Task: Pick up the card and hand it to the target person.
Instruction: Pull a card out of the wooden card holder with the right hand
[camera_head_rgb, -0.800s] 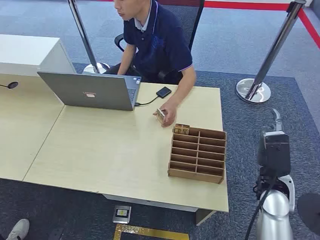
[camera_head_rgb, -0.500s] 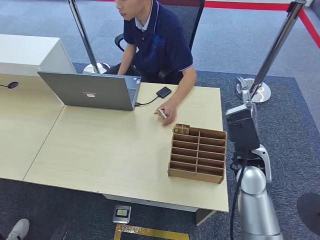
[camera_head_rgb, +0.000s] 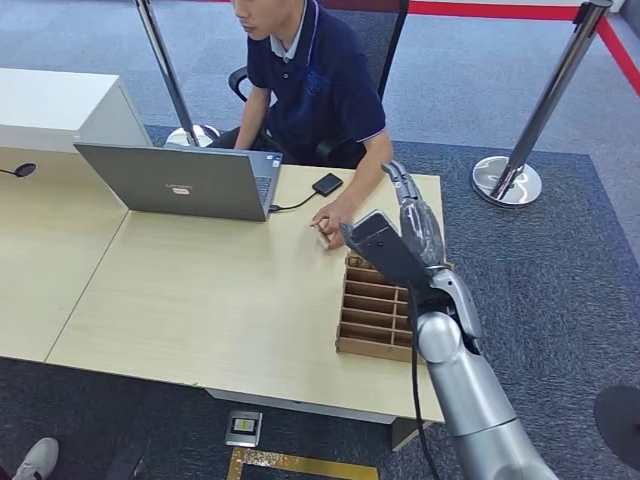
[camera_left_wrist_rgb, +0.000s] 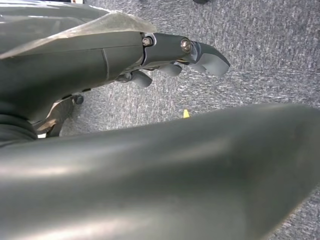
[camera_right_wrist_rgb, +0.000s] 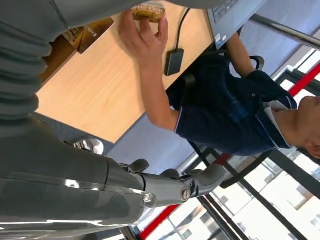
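Observation:
A gold card stands in the far corner slot of the wooden slotted organizer on the pale table. The seated person's hand pinches another small card just beyond the organizer; this card also appears in the right wrist view. My right hand hovers over the organizer's far right end, fingers stretched out, holding nothing. Its dark wrist block covers the organizer's far row. My left hand hangs over grey carpet with fingers apart and nothing in it.
A grey laptop stands open at the table's far left, with a small black device cabled beside it. A stanchion base sits on the carpet to the right. The table's near and middle surface lies bare.
My right arm has swung up and leftward from beside the table's right edge to above the organizer's far end. The person's hand with its card has stayed in place.

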